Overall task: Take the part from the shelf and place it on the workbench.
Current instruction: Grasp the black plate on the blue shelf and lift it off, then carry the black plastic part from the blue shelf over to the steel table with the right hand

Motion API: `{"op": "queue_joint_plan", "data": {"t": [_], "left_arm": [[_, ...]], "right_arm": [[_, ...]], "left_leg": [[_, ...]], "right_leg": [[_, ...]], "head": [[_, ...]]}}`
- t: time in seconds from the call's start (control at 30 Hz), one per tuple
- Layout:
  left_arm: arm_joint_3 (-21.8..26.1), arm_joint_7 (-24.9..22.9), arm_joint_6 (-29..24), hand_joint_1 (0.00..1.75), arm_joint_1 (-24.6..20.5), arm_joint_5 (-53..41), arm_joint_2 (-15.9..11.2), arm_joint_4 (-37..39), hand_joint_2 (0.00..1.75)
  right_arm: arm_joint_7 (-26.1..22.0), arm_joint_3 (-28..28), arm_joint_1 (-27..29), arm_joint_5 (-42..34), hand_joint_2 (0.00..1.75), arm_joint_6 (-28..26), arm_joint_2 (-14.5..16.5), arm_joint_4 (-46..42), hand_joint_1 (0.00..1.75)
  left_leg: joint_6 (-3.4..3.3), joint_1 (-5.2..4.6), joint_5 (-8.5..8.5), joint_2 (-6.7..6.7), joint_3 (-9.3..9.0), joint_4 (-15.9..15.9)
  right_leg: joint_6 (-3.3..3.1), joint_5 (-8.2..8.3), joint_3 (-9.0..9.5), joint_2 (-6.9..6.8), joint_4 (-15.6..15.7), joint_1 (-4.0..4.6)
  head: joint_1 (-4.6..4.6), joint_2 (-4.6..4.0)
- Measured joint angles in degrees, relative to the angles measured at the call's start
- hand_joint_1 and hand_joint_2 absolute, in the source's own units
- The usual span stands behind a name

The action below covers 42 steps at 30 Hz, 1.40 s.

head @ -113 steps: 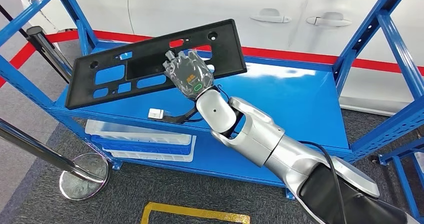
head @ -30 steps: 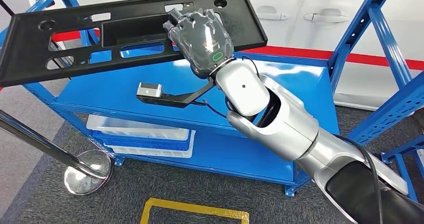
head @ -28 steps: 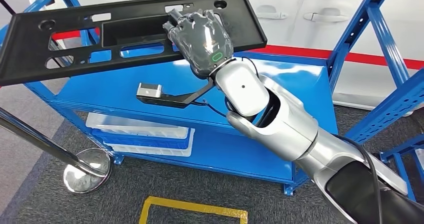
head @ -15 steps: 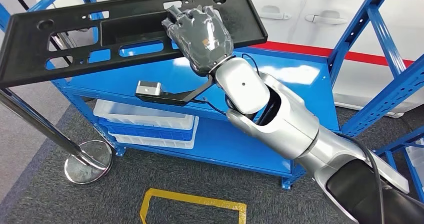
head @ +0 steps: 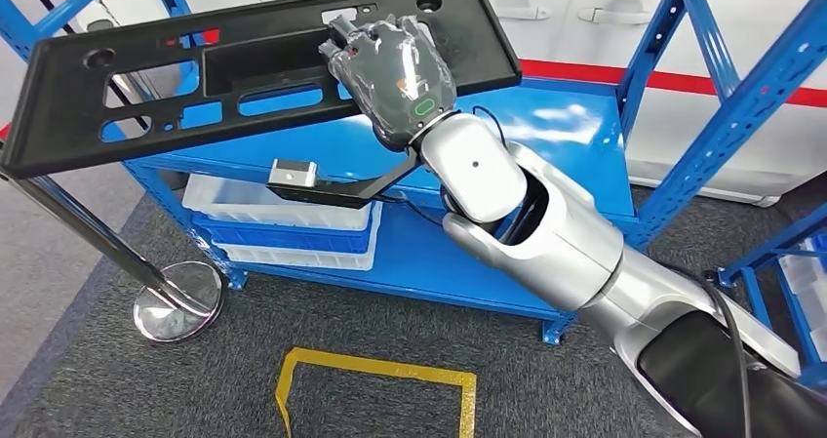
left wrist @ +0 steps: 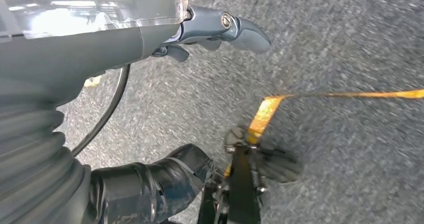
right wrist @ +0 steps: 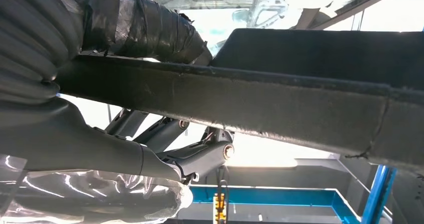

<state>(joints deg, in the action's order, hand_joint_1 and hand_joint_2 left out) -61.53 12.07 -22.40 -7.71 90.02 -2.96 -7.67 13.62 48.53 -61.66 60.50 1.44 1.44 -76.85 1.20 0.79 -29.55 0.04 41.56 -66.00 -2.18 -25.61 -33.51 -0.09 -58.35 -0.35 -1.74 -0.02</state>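
The right hand [head: 392, 75] holds the part [head: 146, 87]; the part is a long flat black plate with holes cut in it; the hand grips it right of the middle of its near long edge, with the fingers [head: 343, 40] laid across its top; the part is up in the air, above the top board of the shelf [head: 556, 155], and it does not touch the board; it is tilted, with the end on the robot's left lower and closer; that end sticks out past the shelf, over a post [head: 93, 233] with a round shiny foot on the floor.

In the right wrist view the part [right wrist: 280, 104] is a thick dark bar that goes across the picture; the thumb [right wrist: 150, 29] lies on one side of it and the fingers [right wrist: 200, 156] on the other.

The shelf is blue, with blue legs; on its lower board sit white trays [head: 278, 225]; behind it is a white car [head: 575, 9] with two door handles; a red line runs along in front of the car.

The left hand [left wrist: 150, 29] hangs over the grey carpet [left wrist: 350, 44]; its fingers [left wrist: 235, 27] hold nothing and are spread, not curled; a yellow line [head: 375, 379] marks a box on the carpet in front of the shelf.
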Motion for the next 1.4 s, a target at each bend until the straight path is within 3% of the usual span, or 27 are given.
{"op": "queue_joint_plan", "data": {"t": [0.03, 0.07, 0.1, 0.13, 0.2, 0.27, 0.33, 0.4, 0.43, 0.5, 0.57, 0.6, 0.63, 0.7, 0.77, 0.83, 0.9, 0.93, 1.0, 1.07, 1.13, 1.17, 1.23, 1.27, 1.33, 1.4], "left_arm": [[0.0, 0.1, 0.0, 0.00, 0.0, 0.0, 0.0, 0.0, 1.75], [-0.1, 0.3, 0.0, 0.00, 0.0, 0.0, 0.0, 0.0, 1.75], [-0.1, 0.5, 0.0, 0.00, 0.0, -0.1, 0.0, 0.1, 1.75], [-0.2, 0.7, 0.0, 0.00, 0.0, -0.1, 0.0, 0.1, 1.75], [-0.2, 1.0, 0.1, 0.00, -0.1, -0.1, -0.1, 0.1, 1.75], [-0.2, 1.3, 0.2, 0.00, -0.3, -0.1, -0.1, 0.1, 1.75], [-0.3, 1.9, 0.2, 0.00, -0.3, -0.1, -0.1, 0.1, 1.75], [-0.4, 2.2, 0.2, 0.00, -0.3, -0.1, -0.1, 0.1, 1.75], [-0.5, 2.1, 0.3, 0.00, -0.3, 0.0, -0.1, 0.1, 1.75], [-0.5, 1.7, 0.4, 0.00, -0.3, 0.0, -0.1, 0.1, 1.75], [-0.5, 1.5, 0.5, 0.00, -0.2, 0.0, -0.1, 0.1, 1.75], [-0.5, 1.4, 0.5, 0.00, -0.2, 0.0, -0.1, 0.1, 1.75], [-0.5, 1.4, 0.5, 0.00, -0.2, 0.0, -0.1, 0.1, 1.75], [-0.5, 1.3, 0.5, 0.00, -0.2, 0.0, 0.0, 0.1, 1.75], [-0.5, 1.2, 0.5, 0.00, -0.3, 0.0, 0.1, 0.1, 1.75], [-0.6, 1.0, 0.5, 0.00, -0.3, 0.0, 0.2, 0.1, 1.75], [-0.8, 0.8, 0.5, 0.00, -0.1, 0.0, 0.1, 0.2, 1.75], [-0.8, 0.7, 0.4, 0.00, -0.1, 0.0, 0.1, 0.2, 1.75], [-0.9, 0.6, 0.3, 0.00, -0.1, 0.0, 0.2, 0.2, 1.75], [-1.0, 0.6, 0.3, 0.00, -0.1, 0.0, 0.3, 0.2, 1.75], [-1.0, 0.6, 0.3, 0.00, 0.0, 0.0, 0.3, 0.2, 1.75], [-1.1, 0.6, 0.3, 0.00, 0.0, 0.0, 0.2, 0.2, 1.75], [-1.1, 0.6, 0.3, 0.00, 0.1, 0.0, 0.1, 0.2, 1.75], [-1.1, 0.6, 0.3, 0.00, 0.0, 0.0, 0.1, 0.3, 1.75], [-1.2, 0.6, 0.3, 0.00, -0.1, 0.0, 0.2, 0.3, 1.75], [-1.3, 0.6, 0.3, 0.00, -0.1, 0.0, 0.2, 0.3, 1.75]], "right_arm": [[0.0, 0.0, 0.0, 0.0, 1.75, 0.0, 0.0, 0.0, 1.75], [0.0, 0.1, 0.1, 0.0, 1.75, 0.0, 0.0, 0.0, 1.75], [0.0, 0.1, 0.2, 0.0, 1.75, 0.0, 0.0, 0.1, 1.75], [0.0, 0.1, 0.3, 0.0, 1.75, 0.0, 0.0, 0.1, 1.75], [0.0, 0.1, 0.4, 0.1, 1.75, 0.0, 0.0, 0.1, 1.75], [0.0, 0.1, 0.5, 0.2, 1.75, 0.0, -0.1, 0.0, 1.75], [0.0, 0.1, 0.6, 0.3, 1.75, 0.0, -0.2, 0.0, 1.75], [0.1, 0.1, 0.6, 0.4, 1.75, 0.0, -0.2, 0.0, 1.75], [0.1, 0.1, 0.6, 0.5, 1.75, 0.1, -0.3, 0.0, 1.75], [0.2, 0.1, 0.7, 0.6, 1.75, 0.1, -0.4, 0.0, 1.75], [0.2, 0.1, 0.9, 0.7, 1.75, 0.2, -0.4, 0.0, 1.75], [0.2, 0.1, 1.0, 0.8, 1.75, 0.3, -0.4, 0.0, 1.75], [0.2, 0.2, 1.1, 0.9, 1.75, 0.3, -0.4, 0.0, 1.75], [0.2, 0.3, 1.1, 1.0, 1.75, 0.4, -0.4, 0.0, 1.75], [0.1, 0.4, 1.1, 1.1, 1.75, 0.5, -0.4, 0.0, 1.75], [0.1, 0.4, 1.0, 1.3, 1.75, 0.6, -0.4, 0.0, 1.75], [0.1, 0.5, 1.0, 1.4, 1.75, 0.7, -0.4, 0.0, 1.75], [0.0, 0.6, 1.0, 1.5, 1.75, 0.8, -0.4, 0.0, 1.75], [0.0, 0.6, 0.9, 1.7, 1.75, 0.9, -0.2, 0.0, 1.75], [0.0, 0.8, 0.9, 1.9, 1.75, 1.1, -0.2, 0.0, 1.75], [0.0, 1.0, 1.0, 2.0, 1.75, 1.2, -0.2, 0.2, 1.75], [0.0, 1.1, 1.0, 2.0, 1.75, 1.2, -0.2, 0.2, 1.75], [0.0, 1.3, 1.0, 2.1, 1.75, 1.2, -0.2, 0.3, 1.75], [0.0, 1.4, 1.0, 2.1, 1.75, 1.2, -0.2, 0.3, 1.75], [0.0, 1.4, 1.0, 2.1, 1.75, 1.2, -0.2, 0.3, 1.75], [0.0, 1.5, 0.9, 2.1, 1.75, 1.2, -0.2, 0.3, 1.75]], "left_leg": [[0.21, 0.04, -2.26, 0.00, 0.83, -3.7], [0.39, 0.07, -3.28, 0.00, 1.27, -6.8], [0.52, 0.10, -2.97, 0.00, 1.05, -8.7], [0.58, 0.14, -1.56, 0.00, -0.08, -8.6], [0.57, 0.25, 0.92, 0.00, -5.04, -3.0], [0.05, 0.05, -0.01, -0.16, -10.30, 4.7], [-0.85, -0.31, -1.10, -0.34, -11.96, 7.8], [-1.83, -0.14, -0.24, -0.20, -11.66, 8.0], [-2.35, -0.04, 0.29, -0.06, -11.45, 8.2], [-3.09, -0.05, 1.25, 0.03, -10.68, 8.3], [-3.36, -0.17, 2.00, -0.29, -9.61, 8.1], [-3.33, -0.20, 2.29, -0.54, -9.11, 8.0], [-3.26, -0.22, 2.53, -0.88, -8.66, 7.8], [-3.07, -0.23, 2.79, -1.74, -8.01, 7.4], [-2.65, -0.27, 3.05, -2.58, -7.41, 7.0], [-1.96, -0.09, 3.46, -3.40, -6.89, 7.0], [-1.32, -0.01, 3.65, -3.91, -6.57, 7.1], [-0.98, -0.06, 3.16, -3.39, -6.17, 6.5], [-0.32, -0.01, 0.55, -1.73, -4.20, 2.4], [0.39, 0.21, -3.04, -0.76, -0.70, -5.3], [0.95, 0.46, -3.97, -0.52, 1.20, -9.5], [1.18, 0.60, -2.77, -0.32, 0.47, -8.2], [1.63, 0.80, 0.96, 1.02, -3.58, -0.4], [1.55, 0.72, 2.28, 1.75, -5.47, 3.4], [0.68, 0.43, 2.97, 2.28, -6.94, 6.6], [-0.53, 0.32, 3.20, 1.12, -6.58, 6.5]], "right_leg": [[-0.10, 0.57, -0.80, -0.01, -0.1, 0.02], [-0.08, 1.16, -1.65, 0.00, -0.1, 0.03], [-0.02, 1.75, -2.54, 0.00, -0.3, 0.02], [0.09, 2.30, -3.45, 0.01, -0.5, -0.03], [0.48, 3.21, -5.08, 0.03, -1.0, -0.11], [1.12, 3.88, -5.95, 0.01, -1.3, -0.03], [1.85, 4.63, -5.97, -0.03, -1.1, -0.01], [2.53, 4.80, -6.15, 0.02, -1.2, -0.04], [2.76, 3.83, -6.66, 0.06, -2.3, -0.06], [3.06, -0.41, -8.88, 0.12, -8.1, -0.15], [3.23, -4.26, -11.18, 0.12, -15.2, -0.19], [3.24, -4.76, -11.24, 0.13, -16.7, -0.20], [3.15, -4.24, -10.17, 0.19, -16.0, -0.19], [2.59, -1.68, -5.36, 1.12, -9.1, -0.14], [2.03, -0.32, -1.60, 2.64, -2.9, -0.08], [1.84, -0.31, -0.95, 2.82, -1.5, 0.12], [1.50, 0.08, -0.84, 1.73, -0.9, -0.04], [1.20, 0.38, -0.70, 1.17, -0.4, -0.26], [0.76, 0.87, -0.56, -0.03, 0.4, -0.51], [0.62, 0.96, -0.72, -1.14, 0.4, -0.50], [0.65, 0.95, -0.88, -2.24, 0.3, -0.57], [0.74, 0.90, -0.95, -2.74, 0.2, -0.66], [1.25, 0.57, -1.09, -3.73, -0.5, -0.89], [1.63, 0.35, -1.21, -4.12, -0.9, -0.87], [2.34, 0.15, -1.39, -4.75, -1.4, -0.53], [2.79, 0.23, -1.40, -5.47, -1.4, -0.34]], "head": [[-0.06, 0.00], [-0.05, 0.00], [-0.07, 0.00], [-0.07, 0.00], [-0.08, 0.00], [-0.07, 0.00], [-0.15, 0.00], [-0.21, 0.00], [-0.11, 0.00], [0.16, 0.00], [0.25, 0.00], [0.24, 0.00], [0.25, 0.00], [0.25, 0.00], [0.22, 0.00], [0.29, 0.00], [0.39, 0.00], [0.23, 0.00], [-0.13, 0.00], [-0.35, 0.00], [-0.36, 0.00], [-0.36, 0.00], [-0.37, 0.00], [-0.44, 0.00], [-0.50, 0.00], [-0.43, 0.00]]}}
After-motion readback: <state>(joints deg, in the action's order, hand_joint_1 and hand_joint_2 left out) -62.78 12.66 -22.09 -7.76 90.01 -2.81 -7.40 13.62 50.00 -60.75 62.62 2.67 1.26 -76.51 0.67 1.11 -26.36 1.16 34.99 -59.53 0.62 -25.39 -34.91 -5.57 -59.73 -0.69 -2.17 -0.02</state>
